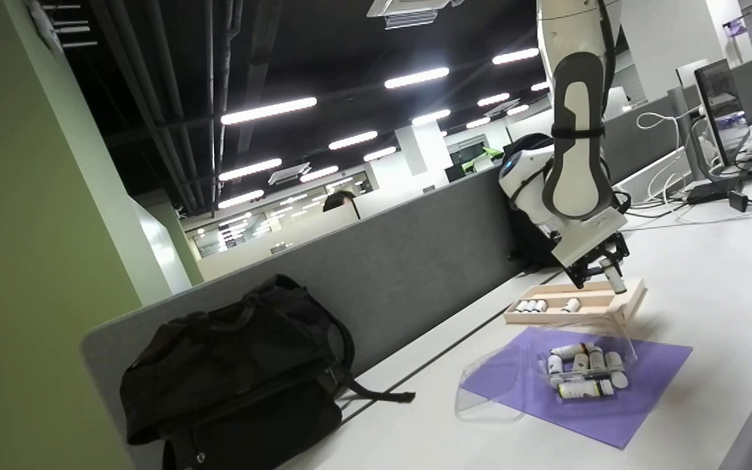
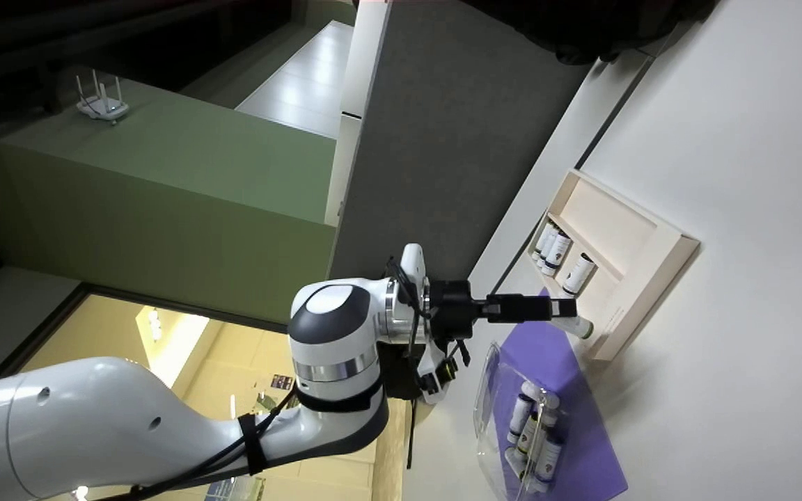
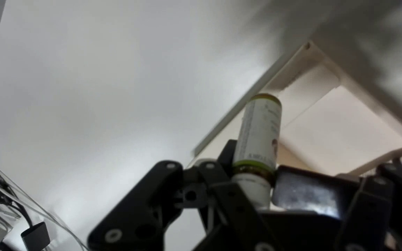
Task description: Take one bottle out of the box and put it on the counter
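Wrist view: the pincer point(image 3: 255, 167) is closed around one bottle point(image 3: 259, 130) near its cap end, just right of the middle of the frame. The box point(image 3: 344, 129) is behind it in the right half, and the counter point(image 3: 92, 87) fills much of the left half. In an exterior view the bottle point(image 1: 615, 277) hangs by the right end of the box and looks up off its floor. It seems tipped, but that camera leans too, so I cannot tell how much.

I think carrying is the step now, and setting down is left to do. It is best to lift the bottle well over the rim, so its bottom does not bump the wood. Then go toward the left of the wrist frame, stopping before the black plug point(image 3: 35, 236) at lower left. Turn the bottle straight, go down slowly, and let go only when its bottom sits flat. Back off gently, or this thin bottle may tip and roll.
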